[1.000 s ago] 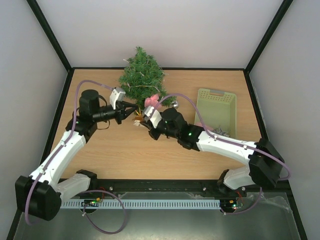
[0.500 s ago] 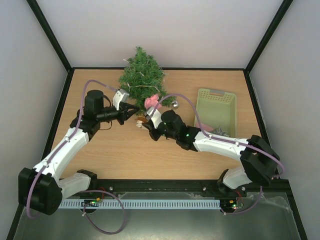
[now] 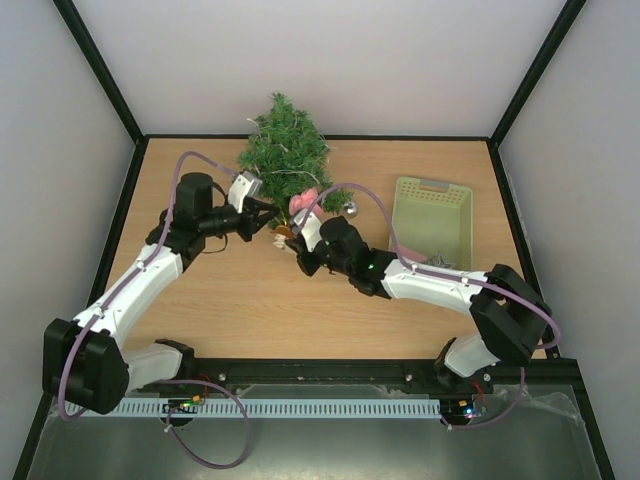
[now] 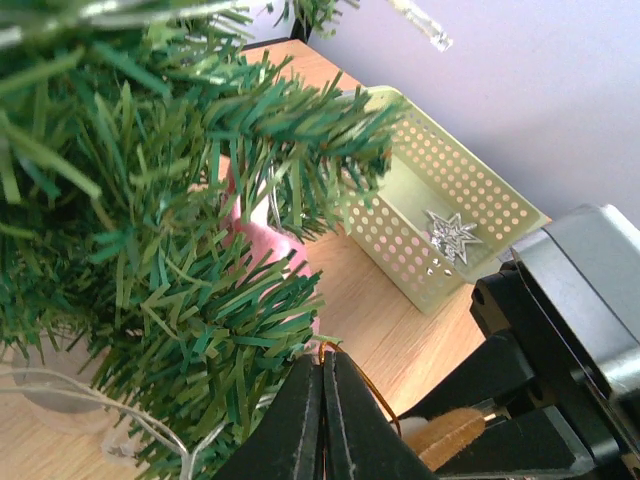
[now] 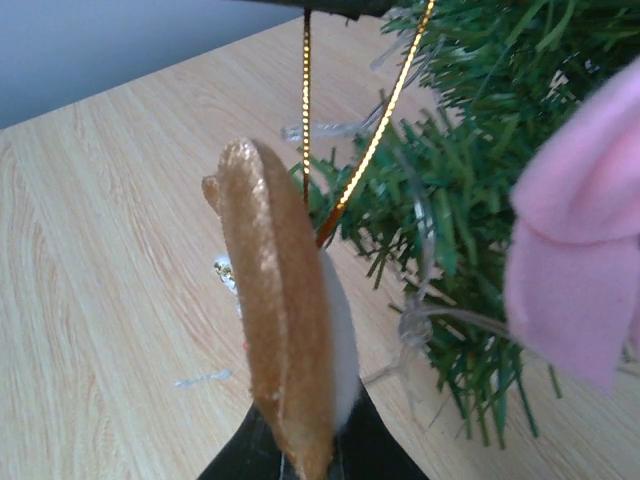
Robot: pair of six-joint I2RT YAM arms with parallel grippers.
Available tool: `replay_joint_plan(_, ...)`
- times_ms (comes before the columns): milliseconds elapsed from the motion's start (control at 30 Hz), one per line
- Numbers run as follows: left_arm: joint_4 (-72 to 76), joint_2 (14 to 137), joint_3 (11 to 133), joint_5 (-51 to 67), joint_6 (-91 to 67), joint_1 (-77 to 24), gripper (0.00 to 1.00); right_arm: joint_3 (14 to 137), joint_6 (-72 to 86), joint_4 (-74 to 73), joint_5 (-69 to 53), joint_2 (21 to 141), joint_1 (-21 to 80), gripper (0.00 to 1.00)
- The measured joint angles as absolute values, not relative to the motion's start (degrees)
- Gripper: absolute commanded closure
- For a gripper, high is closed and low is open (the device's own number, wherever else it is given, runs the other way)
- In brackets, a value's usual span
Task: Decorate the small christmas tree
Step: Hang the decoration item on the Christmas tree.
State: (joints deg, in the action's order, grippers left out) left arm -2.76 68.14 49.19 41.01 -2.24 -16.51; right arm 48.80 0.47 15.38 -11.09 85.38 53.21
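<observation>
Left end effector (image 3: 272, 214) nearer tree (image 3: 283, 150), ornament (image 3: 283, 233) too

This is a robotics lab test cell. A wooden tabletop (image 3: 240, 310) fills the middle of the top view, boxed in by plain pale panels (image 3: 320, 60) and black frame struts (image 3: 100, 70). Along the bottom edge, the left arm (image 3: 130, 295) and right arm (image 3: 440, 285) stand bolted to a black rail (image 3: 320, 372). A white slotted cable duct (image 3: 320, 408) runs just below the rail, and purple cables (image 3: 362, 190) loop over the arms.
</observation>
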Motion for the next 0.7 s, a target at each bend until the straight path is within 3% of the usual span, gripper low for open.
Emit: replay_joint_plan(700, -6.7, 67.7, 52.1, 40.1, -0.8, -16.7, 0.97, 49.5, 1.2, 16.9, -11.9, 85.7, 52.1, 0.98)
